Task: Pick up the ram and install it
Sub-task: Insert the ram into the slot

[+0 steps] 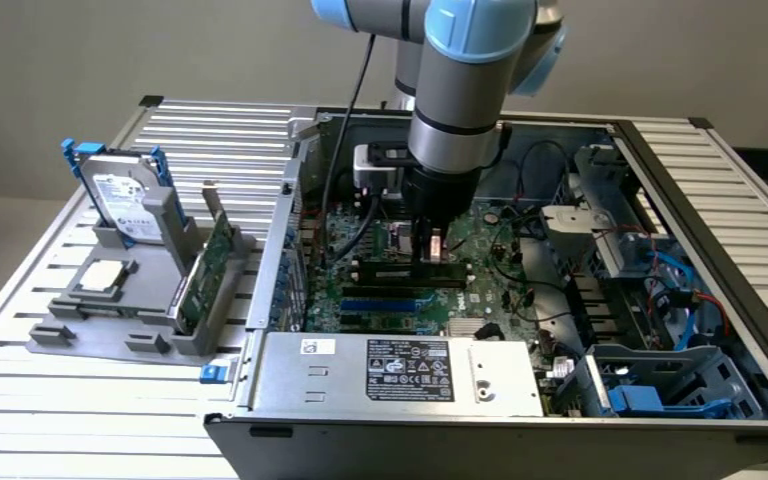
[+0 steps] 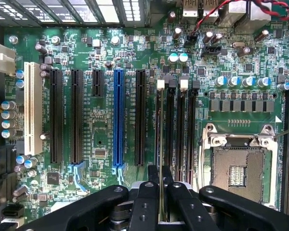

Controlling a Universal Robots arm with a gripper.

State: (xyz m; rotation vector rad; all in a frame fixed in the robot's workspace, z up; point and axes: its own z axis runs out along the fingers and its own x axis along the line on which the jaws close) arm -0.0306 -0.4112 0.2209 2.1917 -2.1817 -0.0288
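black end effector [image 2: 160, 175] grips ram [image 2: 160, 130] edge-on w/ one end hidden.

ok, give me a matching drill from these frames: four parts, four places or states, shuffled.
1 ram
2 hard drive
3 blue slot
4 processor socket

a metal-framed, beside the memory slots
b pinched edge-on in the gripper
c upright in the grey rack
d between black slots

Pairs: 1-b, 2-c, 3-d, 4-a
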